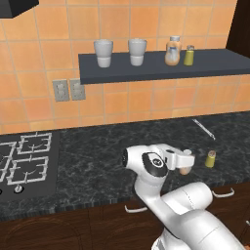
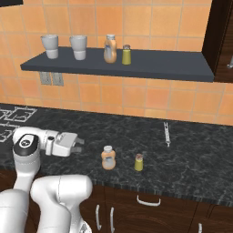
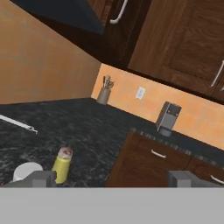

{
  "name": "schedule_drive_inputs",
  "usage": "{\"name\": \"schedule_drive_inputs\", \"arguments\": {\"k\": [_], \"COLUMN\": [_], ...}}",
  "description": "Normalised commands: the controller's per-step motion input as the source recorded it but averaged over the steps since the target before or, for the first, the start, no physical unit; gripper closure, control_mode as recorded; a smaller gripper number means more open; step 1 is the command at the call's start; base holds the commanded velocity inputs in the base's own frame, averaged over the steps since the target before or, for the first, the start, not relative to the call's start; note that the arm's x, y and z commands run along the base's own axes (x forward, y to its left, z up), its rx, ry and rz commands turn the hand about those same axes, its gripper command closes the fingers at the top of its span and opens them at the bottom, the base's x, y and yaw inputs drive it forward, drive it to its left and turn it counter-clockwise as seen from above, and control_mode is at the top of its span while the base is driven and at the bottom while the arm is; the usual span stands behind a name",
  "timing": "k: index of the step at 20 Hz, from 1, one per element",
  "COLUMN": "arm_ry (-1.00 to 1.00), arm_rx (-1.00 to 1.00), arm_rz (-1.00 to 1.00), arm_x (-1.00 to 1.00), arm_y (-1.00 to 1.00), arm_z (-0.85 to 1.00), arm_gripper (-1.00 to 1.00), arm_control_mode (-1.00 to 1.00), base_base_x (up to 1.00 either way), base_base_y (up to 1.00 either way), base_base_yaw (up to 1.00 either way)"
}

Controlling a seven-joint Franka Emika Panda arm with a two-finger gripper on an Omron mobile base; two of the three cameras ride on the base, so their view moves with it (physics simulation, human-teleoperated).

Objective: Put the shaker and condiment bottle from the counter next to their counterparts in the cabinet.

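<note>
Nothing is placed yet. The claw [image 2: 80, 145] hangs left of both items above the table [image 2: 191, 154], fingers apart and empty. The condiment bottle [image 2: 108, 158] and the shaker [image 2: 139, 162] stand on the table, a little apart. Overhead, the counterparts [image 2: 110, 49] wait on the cabinet [image 2: 173, 66]. Both transfers remain.

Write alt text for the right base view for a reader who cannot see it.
A white robot arm's end effector hangs, holding nothing, over a black counter, left of an orange condiment bottle and a small yellow-green shaker standing apart. Above, a dark shelf holds two grey cups, a rounder orange bottle and a matching shaker.
</note>
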Motion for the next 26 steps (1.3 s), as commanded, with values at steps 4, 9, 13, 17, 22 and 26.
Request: {"name": "schedule_drive_inputs", "arguments": {"k": [4,9,13,17,22,26], "arm_ry": [0.00,0.00,0.00,0.00,0.00,0.00], "arm_rx": [0.00,0.00,0.00,0.00,0.00,0.00], "arm_rz": [0.00,0.00,0.00,0.00,0.00,0.00], "arm_x": [-0.01,-0.18,-0.04,0.00,0.00,0.00], "arm_y": [0.00,-0.28,-0.09,-0.52,-0.50,0.00], "arm_z": [-0.10,-0.29,-0.08,-0.01,-0.06,-0.08], "arm_gripper": [-1.00,-1.00,-1.00,-1.00,-1.00,-1.00], "arm_control_mode": [-1.00,-1.00,-1.00,-1.00,-1.00,-1.00], "base_base_x": [0.00,0.00,0.00,0.00,0.00,0.00], "base_base_y": [0.00,0.00,0.00,0.00,0.00,0.00], "base_base_yaw": [0.00,0.00,0.00,0.00,0.00,0.00]}}
